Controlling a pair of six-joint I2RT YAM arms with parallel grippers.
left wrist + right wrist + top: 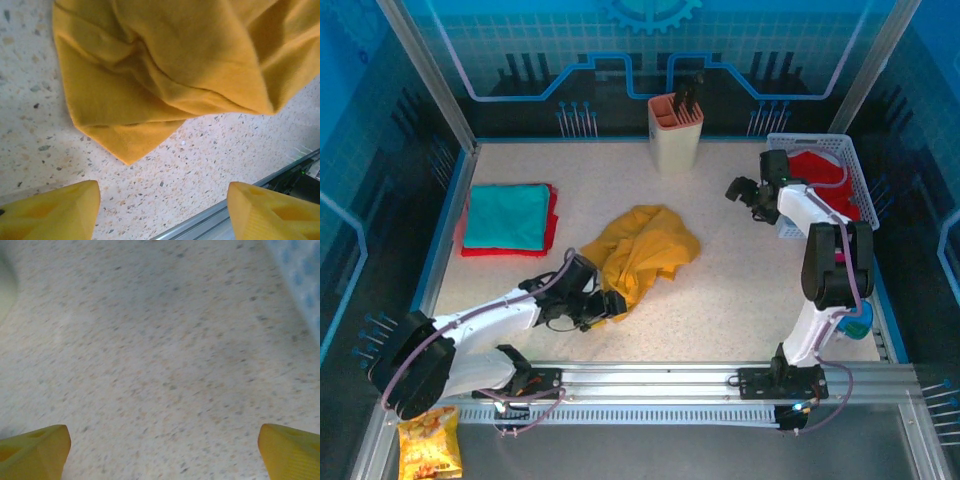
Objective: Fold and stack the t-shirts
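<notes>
Though rumpled, one tee (pixel 645 250); folded tees (pixel 505 215), two.

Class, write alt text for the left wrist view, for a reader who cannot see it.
A crumpled mustard-yellow t-shirt lies on the speckled table, one corner pointing toward the camera. The left gripper is open in front of it, its yellow fingertips apart and holding nothing.

No word, number or brand name can be read in any view. The snack bag (pixel 430 443) at the near left corner, off the table, carries coloured printing, but it is too small and blurred to make out. The far wall bears a gear emblem (pixel 650 12) above circuit-like lines (pixel 620 70), a graphic sign with no legible lettering.
</notes>
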